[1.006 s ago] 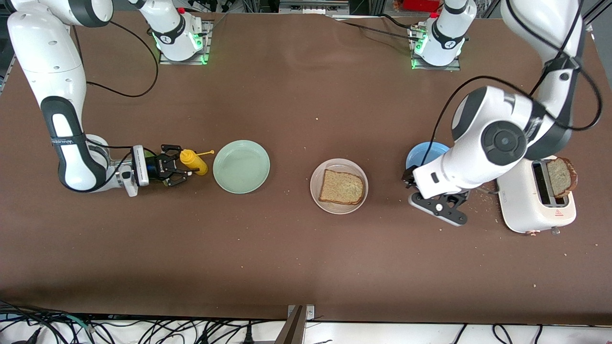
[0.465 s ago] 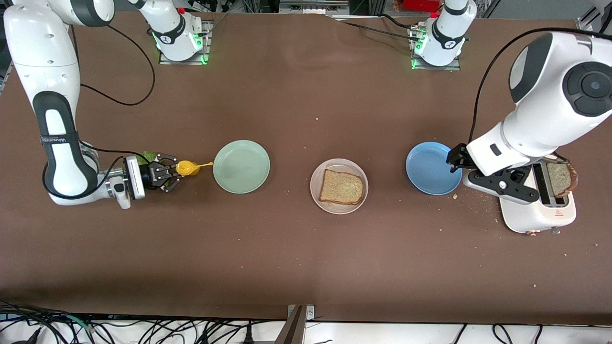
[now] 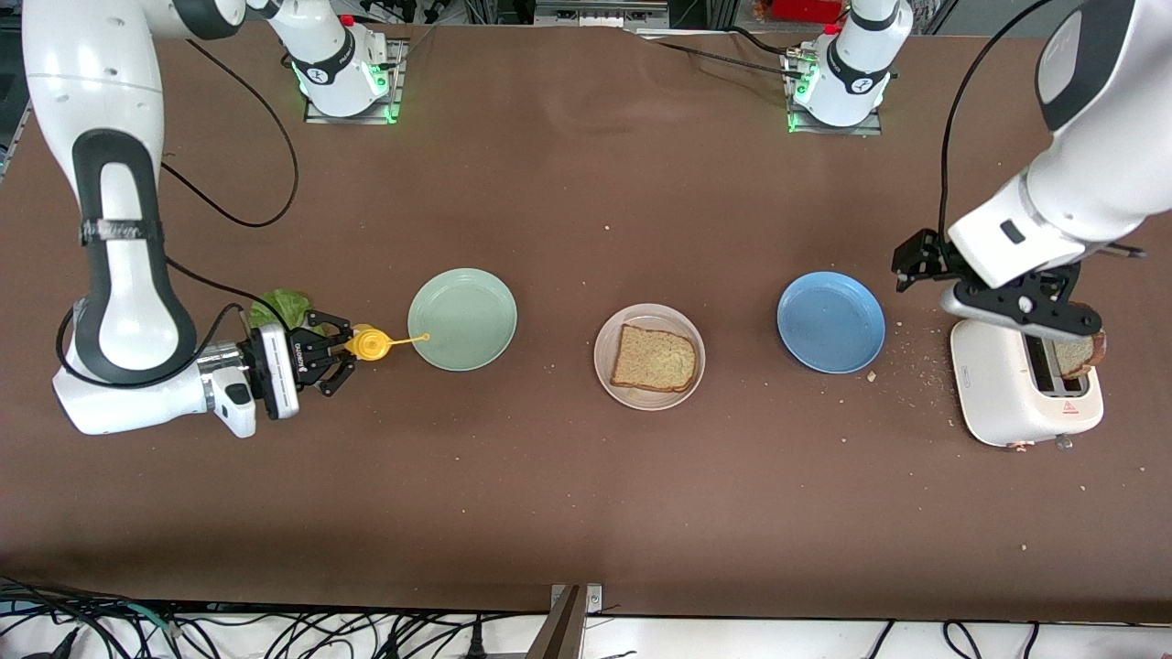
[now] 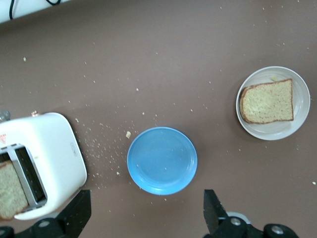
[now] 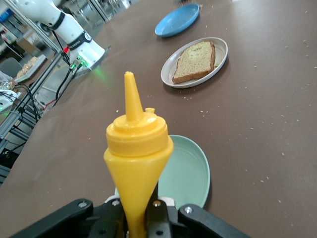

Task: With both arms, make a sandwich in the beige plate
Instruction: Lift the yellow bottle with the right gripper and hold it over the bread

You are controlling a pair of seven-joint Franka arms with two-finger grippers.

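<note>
The yellow squeeze bottle [image 3: 370, 343] is grasped by the right hand [image 3: 334, 352], its nozzle pointed along the bench toward the beige plate [image 3: 615, 384] holding one bread slice [image 3: 654, 358]; the left hand [image 3: 1016, 307] is held released over the toaster [image 3: 993, 394]

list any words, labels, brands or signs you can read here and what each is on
No text here reads clearly.
Toaster: a small red warning triangle with fine print beside it, too small to read.
Right arm: a line of lettering across its dark band, too blurred to read.
Right gripper: a small white brand mark on its body, unreadable.
Plates, bread and bottle: none.
</note>
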